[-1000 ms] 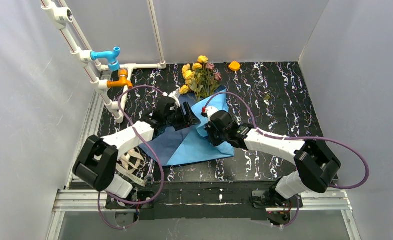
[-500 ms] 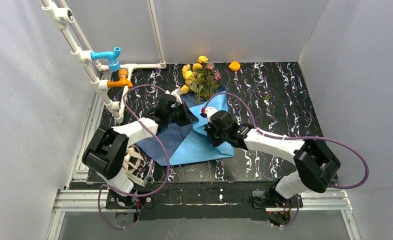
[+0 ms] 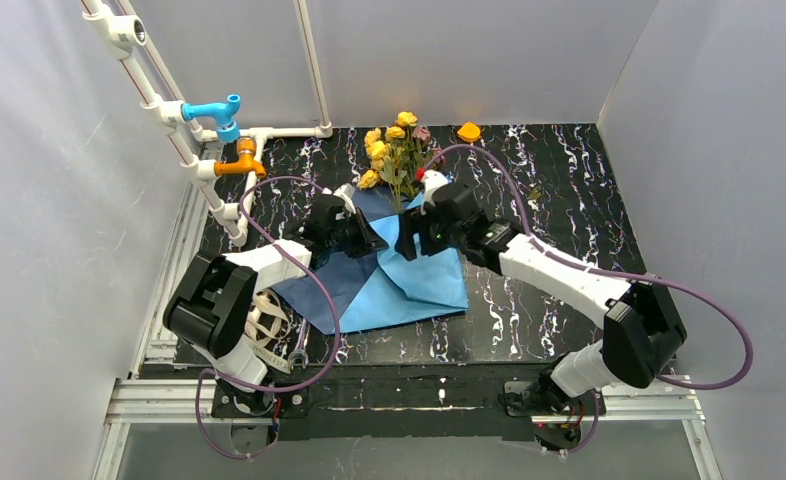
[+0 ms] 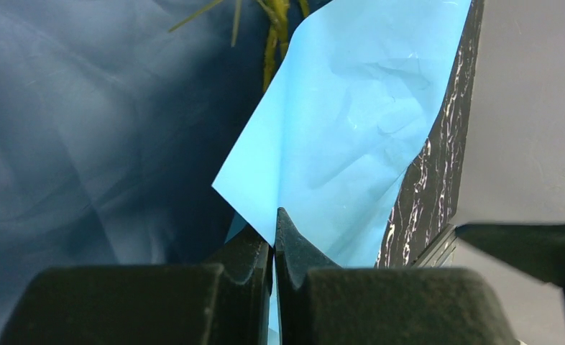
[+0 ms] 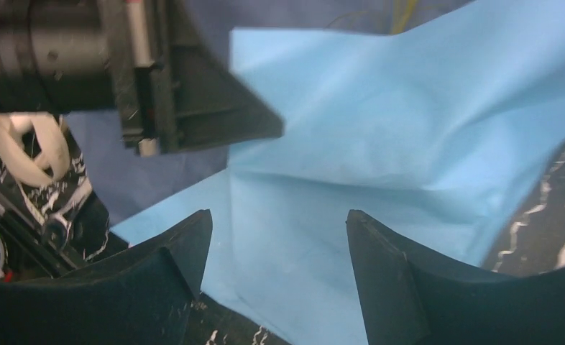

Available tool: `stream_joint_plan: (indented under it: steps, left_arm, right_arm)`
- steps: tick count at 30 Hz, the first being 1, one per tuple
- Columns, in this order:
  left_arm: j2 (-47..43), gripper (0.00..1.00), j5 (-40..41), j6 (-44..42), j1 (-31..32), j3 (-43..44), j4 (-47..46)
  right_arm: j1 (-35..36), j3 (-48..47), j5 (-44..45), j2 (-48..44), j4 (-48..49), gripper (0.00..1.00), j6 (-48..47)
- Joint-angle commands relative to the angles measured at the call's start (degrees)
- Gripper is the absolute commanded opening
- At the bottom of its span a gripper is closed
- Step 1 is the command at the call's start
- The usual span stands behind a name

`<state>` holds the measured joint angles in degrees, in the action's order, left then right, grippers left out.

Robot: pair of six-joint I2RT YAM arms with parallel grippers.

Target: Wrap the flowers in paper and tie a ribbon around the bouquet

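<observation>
**Concealed and Cropped Regions**

At upper centre of the top view, the flowers are lying with their lower stems covered by the folded paper. At lower left, the ribbon is running out of sight beneath the left arm. In the left wrist view, the upper edge is cropping the stems.

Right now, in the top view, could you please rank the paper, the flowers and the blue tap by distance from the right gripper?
From the right gripper:
1. paper, directly beneath.
2. flowers, behind it.
3. blue tap, far back-left.
</observation>
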<state>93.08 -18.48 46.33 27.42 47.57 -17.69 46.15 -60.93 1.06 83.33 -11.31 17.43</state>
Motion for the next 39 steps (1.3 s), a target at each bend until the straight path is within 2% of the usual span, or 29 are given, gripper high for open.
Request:
stream_joint_plan:
  steps: [1, 7, 13, 17, 25, 33, 35, 39]
  left_arm:
    - [-1.4, 0.0, -0.5, -1.1, -1.3, -1.3, -0.2]
    - [0.9, 0.0, -1.3, -0.7, -1.6, -1.0, -0.2]
    - [2.3, 0.0, -2.5, -0.8, -1.6, -0.4, -0.2]
    - [3.3, 0.0, -5.0, -1.0, -1.6, 0.9, -0.2]
    - [6.7, 0.0, -7.9, -2.2, -1.6, 3.8, 0.7]
    - [7.5, 0.0, -6.2, -5.5, -1.6, 7.7, 9.3]
    - [6.6, 0.0, -5.4, -5.7, -1.6, 7.8, 10.5]
    - [5.4, 0.08, -3.1, -7.4, -1.6, 9.7, 16.1]
  right_arm:
    - [-6.8, -1.5, -6.4, -1.9, 3.7, 0.77, 4.3]
    - [-13.8, 0.1, -11.3, 3.3, 10.0, 0.62, 8.3]
    - [-15.8, 1.2, -16.5, 11.4, 15.6, 0.58, 10.4]
    - [-15.9, 4.6, -12.9, 13.0, 14.7, 0.6, 12.4]
    - [-15.9, 17.4, -8.8, 6.7, 18.0, 0.65, 19.5]
    - [-15.9, 14.9, -8.8, 1.1, 14.7, 0.76, 15.7]
    - [-15.9, 14.2, -8.8, 1.6, 15.0, 0.76, 15.3]
    - [-15.7, 17.9, -8.5, 4.6, 18.6, 0.74, 17.0]
